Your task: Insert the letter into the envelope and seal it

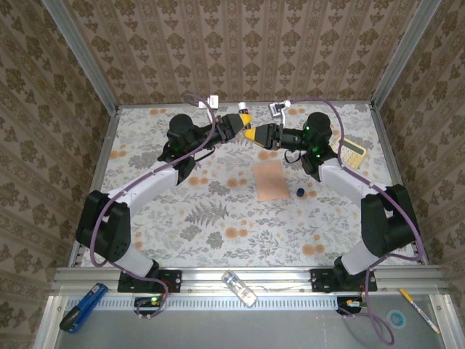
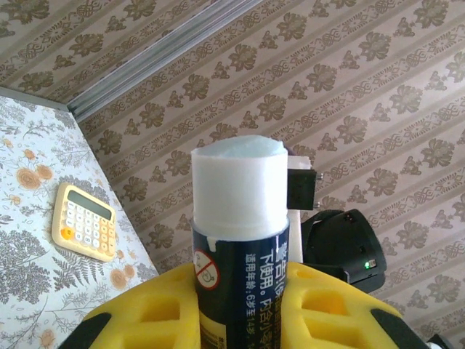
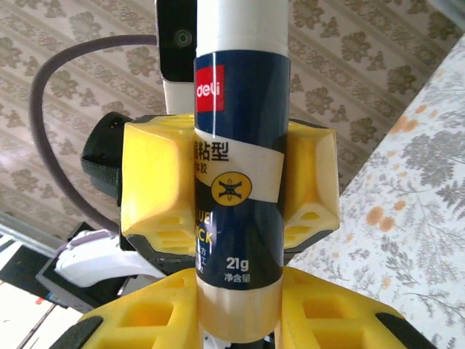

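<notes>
A dark blue glue stick [image 1: 245, 115] hangs in the air above the back of the table, held between both grippers. My left gripper [image 1: 245, 120] is shut on its blue body [image 2: 240, 240], and the uncapped white glue tip points up. My right gripper [image 1: 254, 134] has its yellow pads [image 3: 156, 320] pressed on the tan base of the glue stick [image 3: 240, 145], just under the left gripper's fingers [image 3: 156, 182]. The envelope [image 1: 269, 181], a salmon-pink rectangle, lies flat on the table in front of the grippers. The letter is hidden.
A small blue cap [image 1: 300, 192] lies right of the envelope. A yellow calculator [image 1: 354, 151] sits near the right wall, and it shows again as the calculator [image 2: 83, 222] on the floral cloth. A clear bottle [image 1: 240, 287], a blue tool [image 1: 81, 305] and a pen [image 1: 418, 309] lie by the front rail.
</notes>
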{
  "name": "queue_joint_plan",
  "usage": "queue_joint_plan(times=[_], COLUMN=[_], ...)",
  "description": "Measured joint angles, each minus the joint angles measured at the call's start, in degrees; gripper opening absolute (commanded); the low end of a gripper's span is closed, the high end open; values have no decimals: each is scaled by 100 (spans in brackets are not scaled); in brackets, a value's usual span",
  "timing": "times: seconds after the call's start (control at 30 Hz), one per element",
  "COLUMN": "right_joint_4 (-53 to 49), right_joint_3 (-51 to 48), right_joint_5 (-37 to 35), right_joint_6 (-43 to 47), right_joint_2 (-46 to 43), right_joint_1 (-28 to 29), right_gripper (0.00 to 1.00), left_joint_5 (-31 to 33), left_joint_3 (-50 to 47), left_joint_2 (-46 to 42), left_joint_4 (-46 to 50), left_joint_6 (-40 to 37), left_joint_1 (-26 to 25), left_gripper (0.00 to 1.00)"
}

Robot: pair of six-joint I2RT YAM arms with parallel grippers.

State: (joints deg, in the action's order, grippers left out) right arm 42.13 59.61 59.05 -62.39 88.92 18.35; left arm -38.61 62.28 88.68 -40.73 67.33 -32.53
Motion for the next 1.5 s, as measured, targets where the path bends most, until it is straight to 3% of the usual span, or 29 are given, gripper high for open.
queue_joint_plan(times=[0.2, 0.47, 0.77, 0.97, 1.2, 1.33, 1.5], right_joint_4=[-2024, -3969, -4885, -4929, -4927, -4900, -3783], right_joint_3=[315, 879, 1233, 1307, 1307, 1287, 632], right_joint_5=[-848, -2924, -5307, -6190, -5974, -4483, -2111], right_joint_6=[1425, 2968, 3969, 4277, 4151, 3801, 2898], right_joint_2=[-533, -800, -745, -621, -592, -557, -627], right_joint_1=[236, 861, 1655, 1958, 1864, 1349, 520], right_gripper=[24, 24, 24, 24, 39, 59, 69], left_joint_5=[0, 337, 1008, 1211, 1248, 1132, 737], left_joint_3=[2, 13, 17, 17, 17, 17, -26], left_joint_2=[0, -2, -39, -46, -55, -68, -79], left_joint_4=[-4, 339, 918, 1084, 1117, 901, 553], left_joint_6=[-4, -136, -286, -286, -275, -186, -90], left_joint_1=[-11, -26, -162, -166, -177, -175, -164], left_gripper=[0, 0, 0, 0, 0, 0, 0])
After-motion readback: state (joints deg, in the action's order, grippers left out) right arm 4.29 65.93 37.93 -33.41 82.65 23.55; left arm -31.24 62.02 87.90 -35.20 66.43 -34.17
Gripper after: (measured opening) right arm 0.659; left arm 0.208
